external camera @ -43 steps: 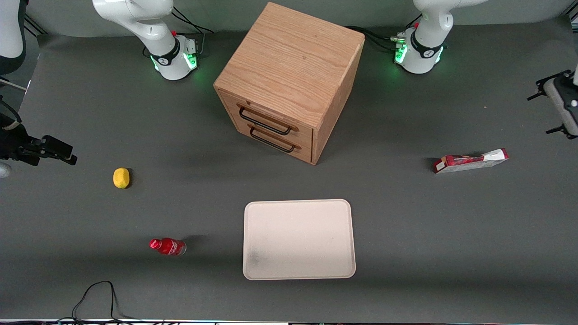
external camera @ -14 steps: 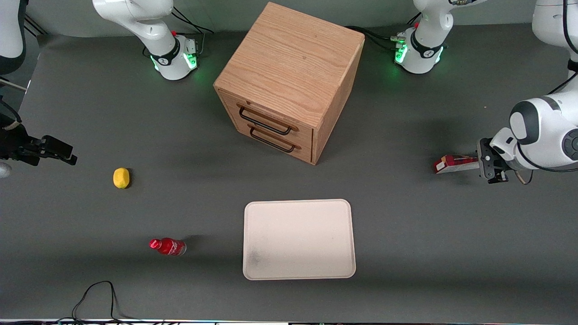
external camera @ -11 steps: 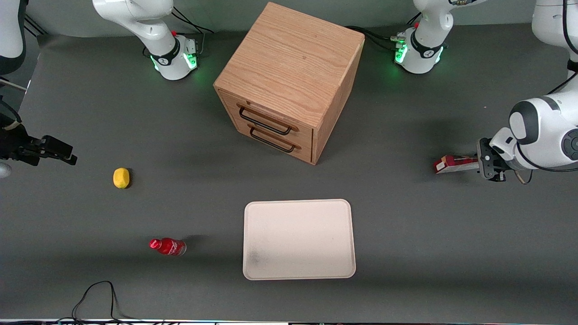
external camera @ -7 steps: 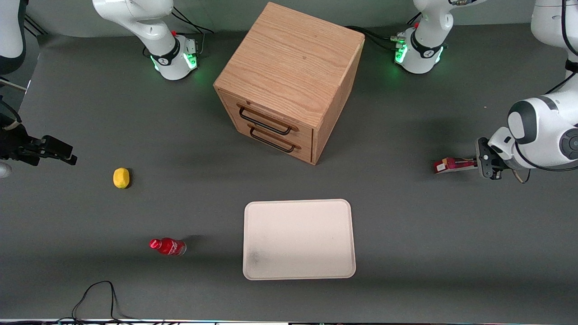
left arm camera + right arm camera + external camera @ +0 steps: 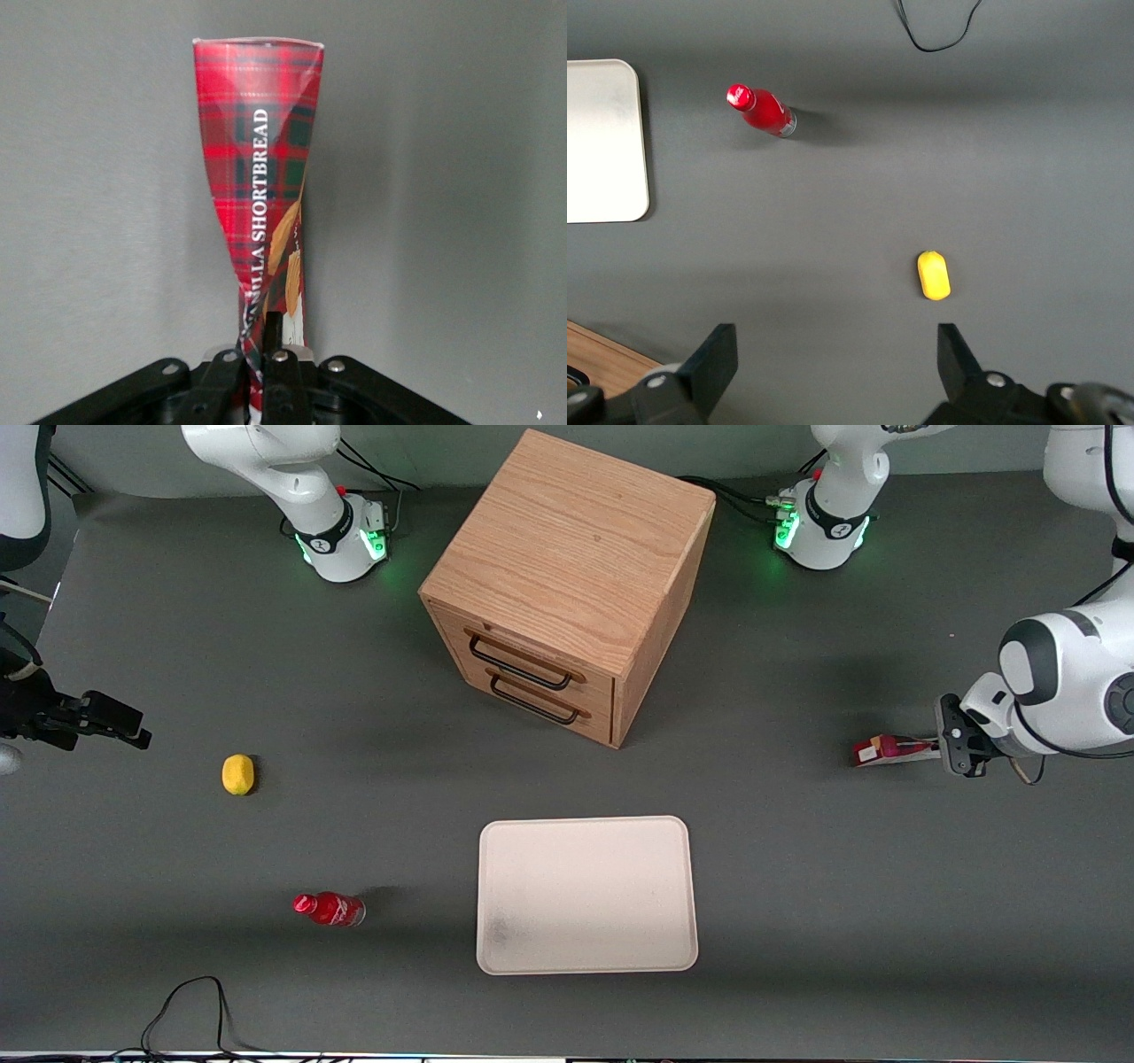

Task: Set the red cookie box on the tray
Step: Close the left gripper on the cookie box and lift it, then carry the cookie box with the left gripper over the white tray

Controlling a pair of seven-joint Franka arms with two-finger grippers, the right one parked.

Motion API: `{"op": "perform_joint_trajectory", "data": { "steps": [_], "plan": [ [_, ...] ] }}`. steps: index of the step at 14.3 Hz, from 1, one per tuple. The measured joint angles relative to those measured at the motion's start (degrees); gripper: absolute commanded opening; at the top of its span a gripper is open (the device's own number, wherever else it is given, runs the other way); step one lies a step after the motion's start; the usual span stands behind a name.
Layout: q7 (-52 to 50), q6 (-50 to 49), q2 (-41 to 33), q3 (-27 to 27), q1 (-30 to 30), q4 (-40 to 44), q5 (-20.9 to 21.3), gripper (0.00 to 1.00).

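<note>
The red cookie box [image 5: 889, 749] is at the working arm's end of the table, well away from the tray [image 5: 586, 895] and farther from the front camera than it. My left gripper [image 5: 946, 746] is shut on one end of the carton. In the left wrist view the tartan box [image 5: 261, 168] is pinched and twisted thin between the fingers [image 5: 280, 350], and its other end stays wide. The cream tray lies empty nearer the front camera than the cabinet, and its corner shows in the right wrist view [image 5: 602, 142].
A wooden two-drawer cabinet [image 5: 567, 576] stands in the middle of the table. A yellow lemon [image 5: 237, 774] and a small red bottle [image 5: 330, 909] lie toward the parked arm's end. A black cable [image 5: 190, 1005] loops near the table's front edge.
The left arm came in to the box's outer end and its fingers closed on it. The carton now looks thinner and squeezed. In the last half second it has barely shifted.
</note>
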Motion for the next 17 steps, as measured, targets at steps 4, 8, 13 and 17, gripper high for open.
{"op": "perform_joint_trajectory", "data": {
  "steps": [4,8,13,17],
  "plan": [
    [-0.04,-18.07,-4.19,-0.23,-0.49,11.99,0.01,0.00],
    [-1.05,-31.98,-5.06,-0.12,-0.49,25.62,0.47,0.00],
    [-2.86,-35.84,-4.91,0.06,-0.47,33.78,0.67,0.00],
    [-12.79,-35.86,-4.20,-0.93,-1.12,34.55,-0.50,0.00]
  ]
}}
